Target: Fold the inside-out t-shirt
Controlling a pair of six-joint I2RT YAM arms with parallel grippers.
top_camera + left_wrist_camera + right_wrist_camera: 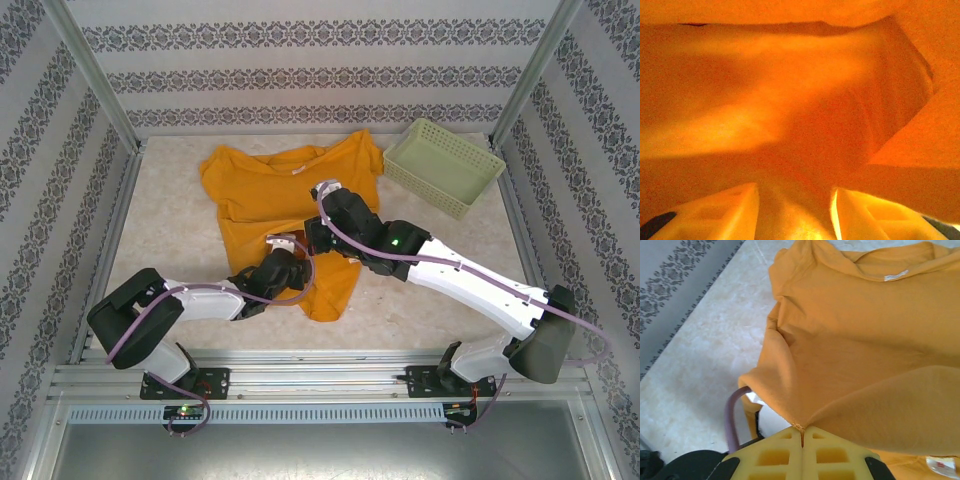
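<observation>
The orange-yellow t-shirt [285, 195] lies spread on the table, collar toward the back, its near part bunched between the two arms. My right gripper [318, 232] is shut on a stitched edge of the shirt [840, 340], pinching it right at the fingertips [802, 430] and lifting a fold. My left gripper [290, 268] reaches under the lifted cloth. In the left wrist view its fingers [725, 210] stand apart, open, with orange cloth [800, 100] all around and in the gap of the gripper [796, 195]. No printed graphic is visible.
A pale green lattice basket [443, 166] sits at the back right, just beside the shirt's right sleeve. A white neck label [896, 275] shows at the collar. Bare marble tabletop [170, 230] lies left of the shirt. Metal posts and patterned walls enclose the table.
</observation>
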